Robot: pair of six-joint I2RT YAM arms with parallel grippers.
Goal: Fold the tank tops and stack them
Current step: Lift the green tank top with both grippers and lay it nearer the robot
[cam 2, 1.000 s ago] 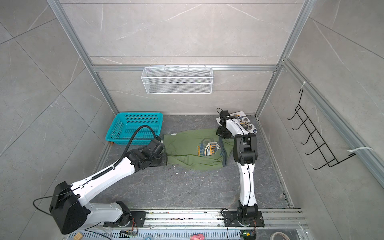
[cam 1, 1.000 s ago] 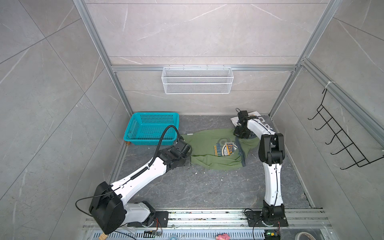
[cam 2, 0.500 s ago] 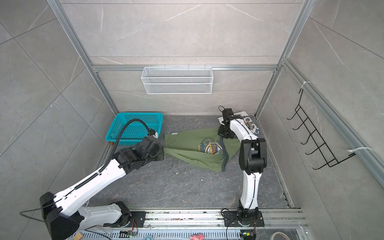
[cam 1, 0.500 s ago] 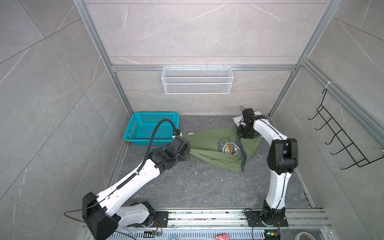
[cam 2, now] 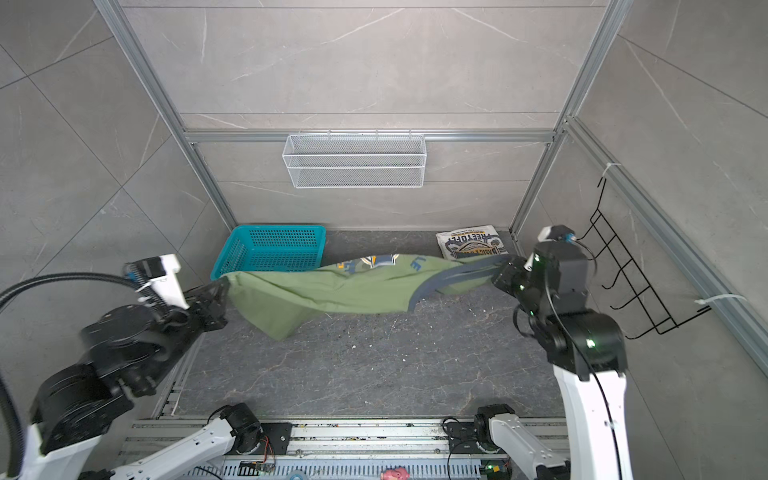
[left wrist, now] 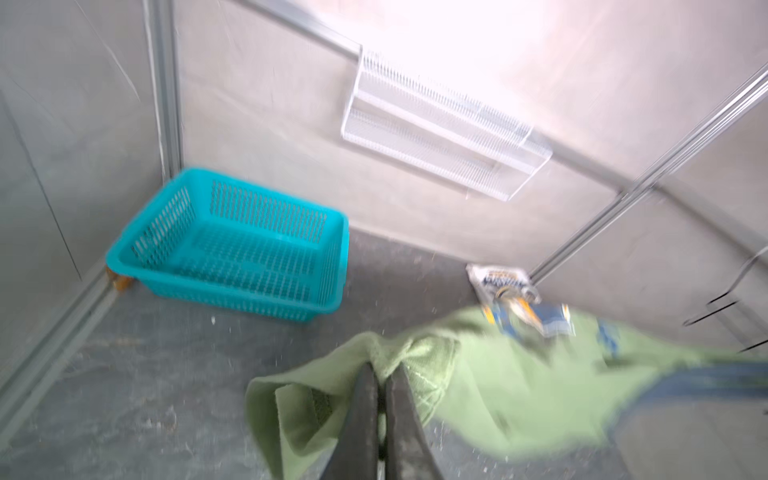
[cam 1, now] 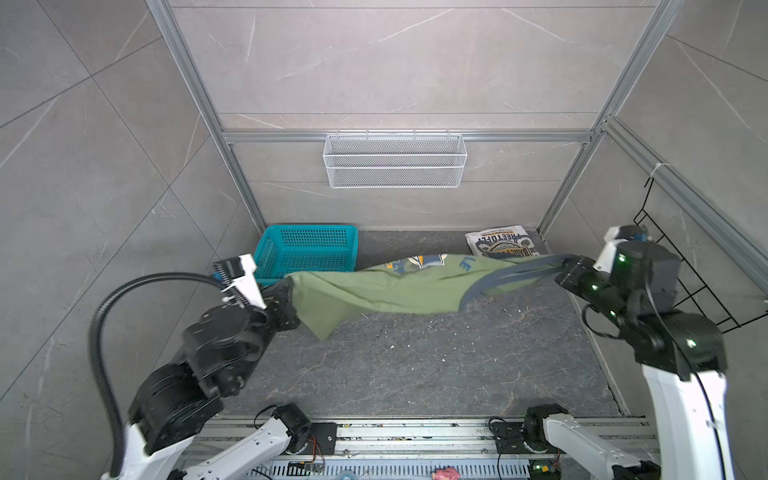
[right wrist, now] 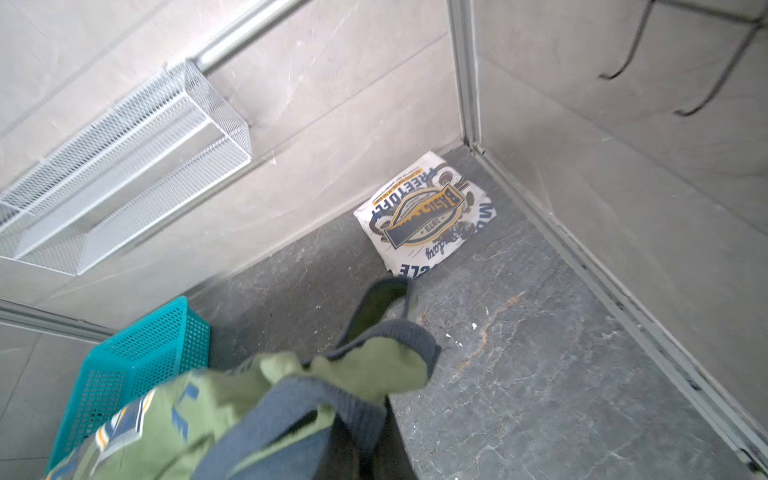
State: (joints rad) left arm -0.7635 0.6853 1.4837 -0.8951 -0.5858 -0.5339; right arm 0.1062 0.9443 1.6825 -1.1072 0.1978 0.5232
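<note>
in both top views the arms are cut off by the lower edge. the left wrist view is smeared by blur, so the print on the cloth there shows only as blue and yellow patches. the bench (cam 1: 415, 374) is a dark grey, marble-veined slab speckled with pale crumbs. above it the olive tank top (cam 1: 395, 291) hangs stretched between the two arms. it is a soft knit with ribbed grey-blue trim, its middle sagging and one corner drooping to a point; whether that corner touches the bench cannot be told. the left end effector (cam 1: 286, 296) has its dark fingers (left wrist: 362, 407) pressed nearly together, pinching a bunched green hem. the right end effector (cam 1: 566, 271) is clamped on the top's trim strap, which pulls taut into it; in the right wrist view cloth covers its fingertips entirely. farther back, the teal basket (cam 1: 269, 254), of slotted plastic, sits in the left rear corner, its near edge partly covered by the left arm and the olive cloth. the white tank top (cam 1: 500, 244) lies folded flat in the right rear corner, print up, its near edge partly hidden. a white wire mesh shelf (cam 1: 395, 166) hangs on the back wall.
</note>
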